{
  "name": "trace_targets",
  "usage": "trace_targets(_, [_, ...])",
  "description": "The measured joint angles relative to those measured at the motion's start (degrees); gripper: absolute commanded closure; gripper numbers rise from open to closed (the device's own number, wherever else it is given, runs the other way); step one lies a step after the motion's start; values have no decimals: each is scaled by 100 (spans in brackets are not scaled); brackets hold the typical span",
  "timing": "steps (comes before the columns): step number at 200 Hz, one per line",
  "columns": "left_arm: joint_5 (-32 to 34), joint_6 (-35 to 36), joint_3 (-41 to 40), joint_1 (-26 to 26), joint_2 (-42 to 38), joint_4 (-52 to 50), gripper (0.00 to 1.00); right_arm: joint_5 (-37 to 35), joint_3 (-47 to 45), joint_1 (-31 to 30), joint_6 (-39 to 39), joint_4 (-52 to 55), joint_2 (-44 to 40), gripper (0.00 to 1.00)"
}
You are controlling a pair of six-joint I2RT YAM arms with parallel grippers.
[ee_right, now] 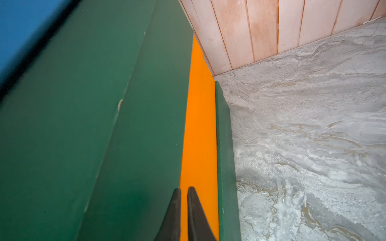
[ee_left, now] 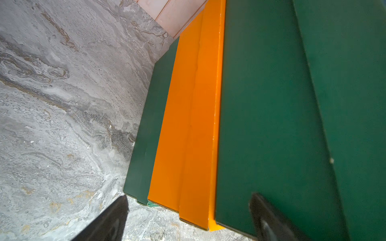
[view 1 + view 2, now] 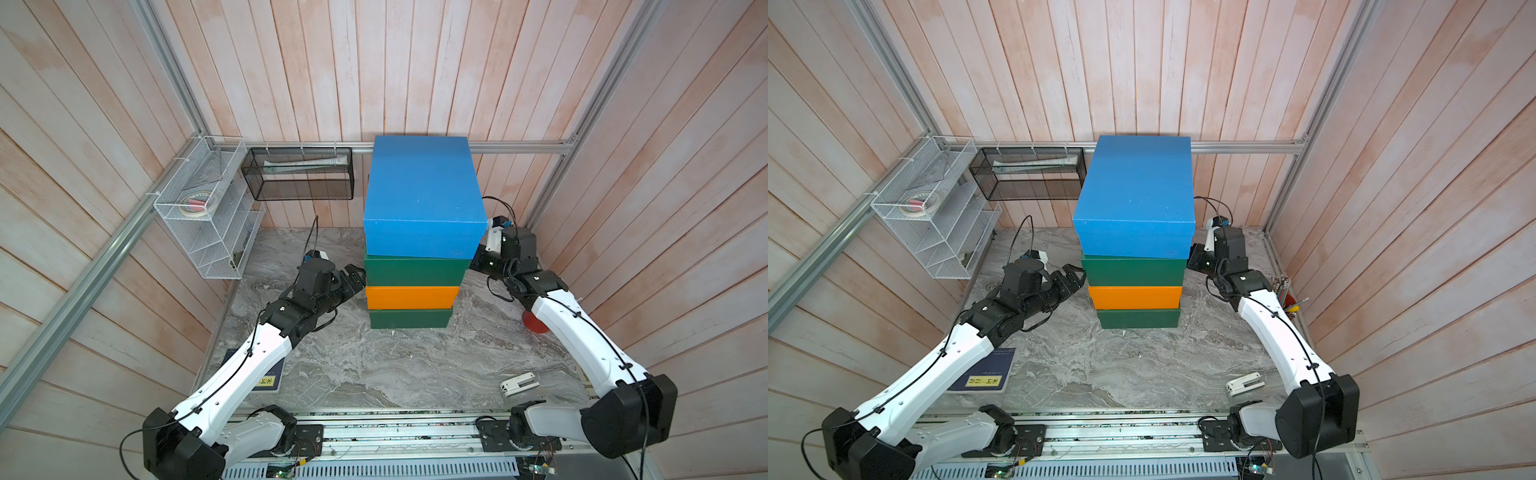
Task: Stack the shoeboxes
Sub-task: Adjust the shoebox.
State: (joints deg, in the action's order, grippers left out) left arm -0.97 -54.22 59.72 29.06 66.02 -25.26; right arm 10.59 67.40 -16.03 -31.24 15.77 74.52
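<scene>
Shoeboxes: blue box crooked on top; likely light, stiff.
Left tool: spread, nine o'clock.
Right tool: pressed together, three o'clock.
Hold: side walls.

We see a grey marble-patterned tabletop. Toward its back middle rests a dark green shoebox, the lowest of a stack. Near the front left lies a dark blue booklet with a yellow label. A white stapler lies front right, and pens stand at the right edge.
</scene>
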Motion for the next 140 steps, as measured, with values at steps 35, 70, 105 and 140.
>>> trace_targets(35, [24, 2, 13, 0, 9, -2, 6, 61, -179, -7, -72, -33, -157, 88])
trace_targets(70, [98, 20, 50, 17, 4, -68, 6, 94, -162, -7, -59, -42, -96, 88])
trace_targets(105, [144, 17, 66, 22, -17, -127, 6, 149, -52, 2, -42, -83, 114, 88])
trace_targets(140, [138, 15, 66, 22, -17, -133, 6, 173, 0, 17, -15, -85, 160, 88])
